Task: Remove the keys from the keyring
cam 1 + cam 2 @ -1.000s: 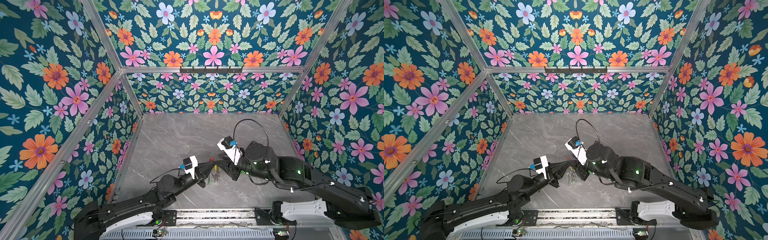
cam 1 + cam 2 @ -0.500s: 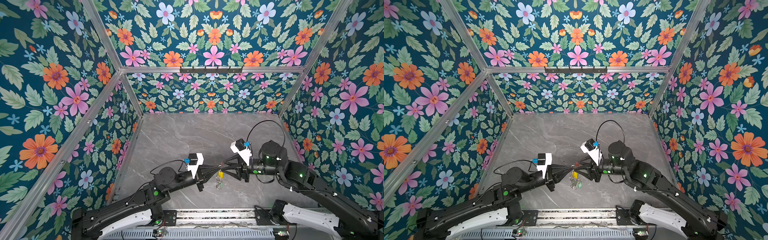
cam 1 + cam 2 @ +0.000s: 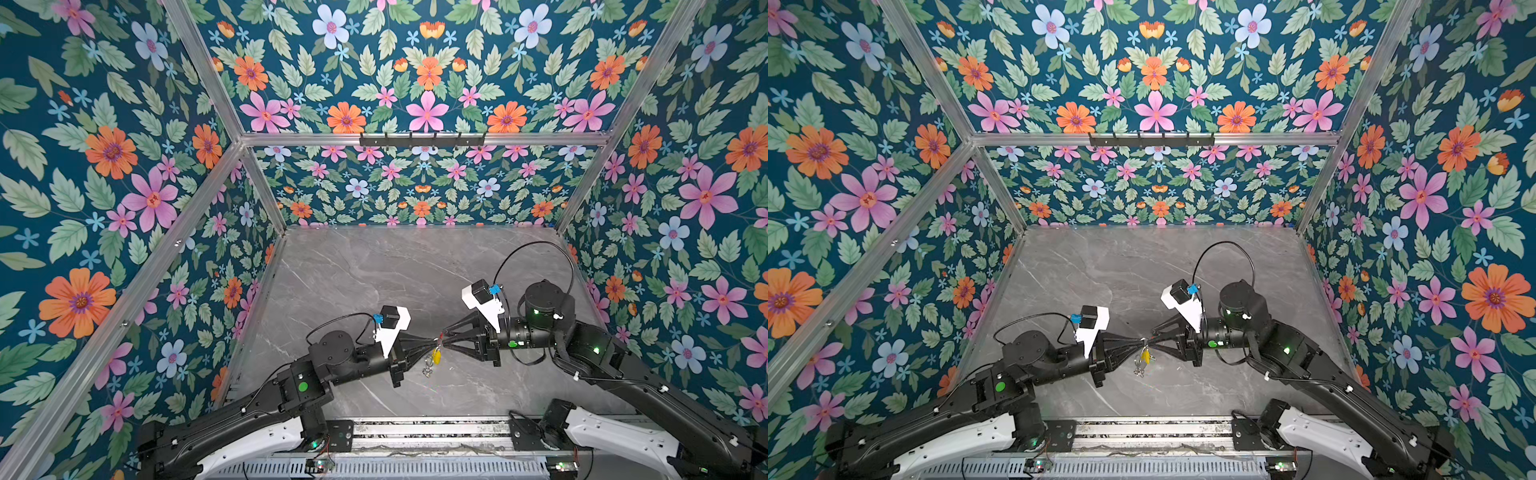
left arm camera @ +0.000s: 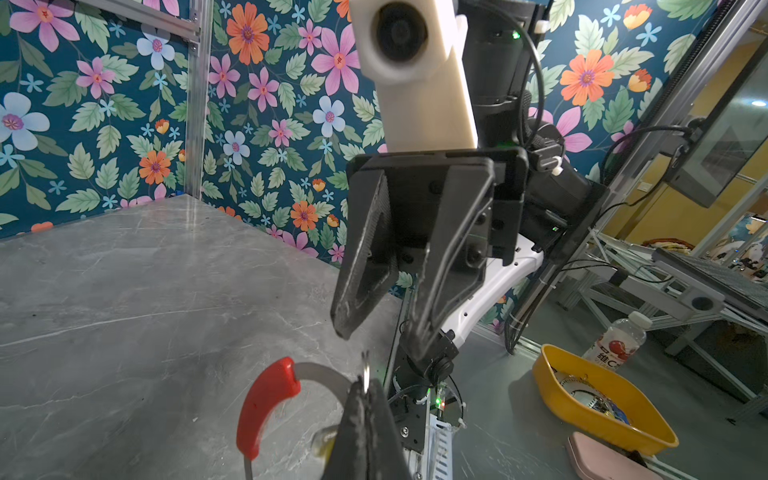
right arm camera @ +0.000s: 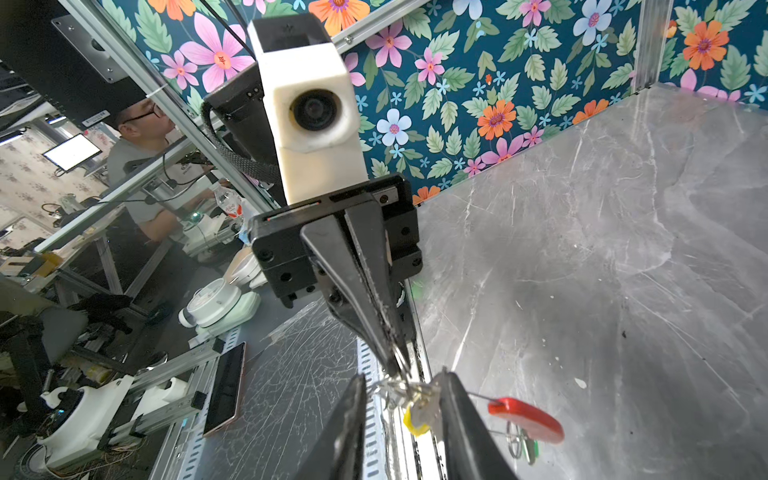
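Note:
In both top views my two grippers meet tip to tip over the table's front middle. My left gripper (image 3: 430, 343) (image 4: 365, 392) is shut, and the keyring's grey hoop runs into its fingertips. The keyring's red sleeve (image 4: 266, 409) (image 5: 525, 417) curves off to one side. A small silver split ring (image 4: 365, 372) stands at the left tips. The yellow key (image 3: 436, 355) (image 5: 415, 419) hangs with silver rings between the fingers of my right gripper (image 3: 444, 337) (image 5: 403, 386), whose jaws stand apart. The green key (image 5: 530, 451) dangles below the sleeve.
Grey marble table (image 3: 395, 270) boxed in by floral walls on three sides, with a black hook rail (image 3: 422, 139) on the back wall. Beyond the front edge lie a yellow bowl (image 4: 598, 407), a bottle (image 4: 619, 340) and a phone (image 5: 226, 388).
The right arm has swung out to the right and now faces the left gripper head on. The keyring came along between them. The right jaws have narrowed a little.

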Tool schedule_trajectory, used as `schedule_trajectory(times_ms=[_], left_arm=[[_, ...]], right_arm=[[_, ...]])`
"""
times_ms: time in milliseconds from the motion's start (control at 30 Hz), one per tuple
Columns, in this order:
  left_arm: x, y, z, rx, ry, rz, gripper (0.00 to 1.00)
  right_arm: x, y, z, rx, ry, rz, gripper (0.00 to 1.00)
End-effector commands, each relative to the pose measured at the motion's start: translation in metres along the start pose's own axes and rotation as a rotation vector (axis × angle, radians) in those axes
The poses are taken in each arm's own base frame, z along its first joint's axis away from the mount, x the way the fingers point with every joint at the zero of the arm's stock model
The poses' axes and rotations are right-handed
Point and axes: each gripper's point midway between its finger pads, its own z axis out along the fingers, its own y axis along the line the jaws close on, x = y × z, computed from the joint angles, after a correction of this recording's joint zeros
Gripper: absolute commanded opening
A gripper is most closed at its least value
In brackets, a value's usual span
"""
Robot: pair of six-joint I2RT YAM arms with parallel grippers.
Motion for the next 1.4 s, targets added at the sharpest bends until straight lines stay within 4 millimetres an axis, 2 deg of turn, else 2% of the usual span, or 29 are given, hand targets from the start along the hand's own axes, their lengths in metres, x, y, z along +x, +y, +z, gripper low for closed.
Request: schedule_trajectory(times_ms=[0, 267, 433, 500, 533, 600, 700, 767, 833, 900, 1000, 1067, 1200, 1367], left_arm=[[-0.007, -0.002, 0.0, 0.0, -0.014, -0.001, 0.0], [-0.008, -0.001, 0.002, -0.002, -0.011, -0.007, 0.0], [-0.007, 0.0, 0.004, -0.005, -0.002, -0.015, 0.0], [-0.008, 0.001, 0.005, -0.014, -0.003, -0.02, 0.0], [-0.01, 0.003, 0.005, -0.027, -0.008, -0.022, 0.06], [-0.013, 0.008, 0.001, -0.064, -0.024, -0.025, 0.27], [-0.019, 0.02, -0.011, -0.136, -0.086, -0.025, 0.34], [-0.023, 0.022, -0.019, -0.149, -0.128, -0.02, 0.32], [-0.027, 0.016, -0.023, -0.118, -0.161, -0.01, 0.25], [-0.03, 0.006, -0.025, -0.059, -0.192, 0.004, 0.22], [-0.032, -0.007, -0.022, 0.021, -0.209, 0.02, 0.27], [-0.031, -0.011, -0.018, 0.052, -0.199, 0.025, 0.27], [-0.025, -0.011, -0.006, 0.067, -0.165, 0.024, 0.28], [-0.028, -0.009, -0.004, 0.053, -0.168, 0.029, 0.28]], right_arm=[[-0.005, 0.007, 0.002, -0.044, -0.014, -0.008, 0.3], [-0.001, 0.002, 0.006, -0.04, -0.01, 0.003, 0.23], [-0.001, 0.001, 0.006, -0.037, -0.021, 0.002, 0.0], [-0.001, 0.0, 0.006, -0.032, -0.031, 0.002, 0.0], [-0.001, -0.001, 0.005, -0.028, -0.039, 0.0, 0.0], [-0.002, -0.002, 0.005, -0.021, -0.062, -0.004, 0.0], [-0.007, -0.002, 0.002, -0.013, -0.104, -0.01, 0.0], [-0.012, -0.001, -0.001, -0.014, -0.145, -0.012, 0.0], [-0.016, 0.001, -0.003, -0.023, -0.184, -0.016, 0.0], [-0.02, 0.003, -0.004, -0.036, -0.209, -0.016, 0.0], [-0.023, 0.004, -0.004, -0.042, -0.223, -0.011, 0.0], [-0.026, 0.005, -0.006, -0.043, -0.239, -0.011, 0.0], [-0.027, 0.007, -0.006, -0.058, -0.245, -0.012, 0.0], [-0.024, 0.009, -0.004, -0.073, -0.231, -0.008, 0.0]])
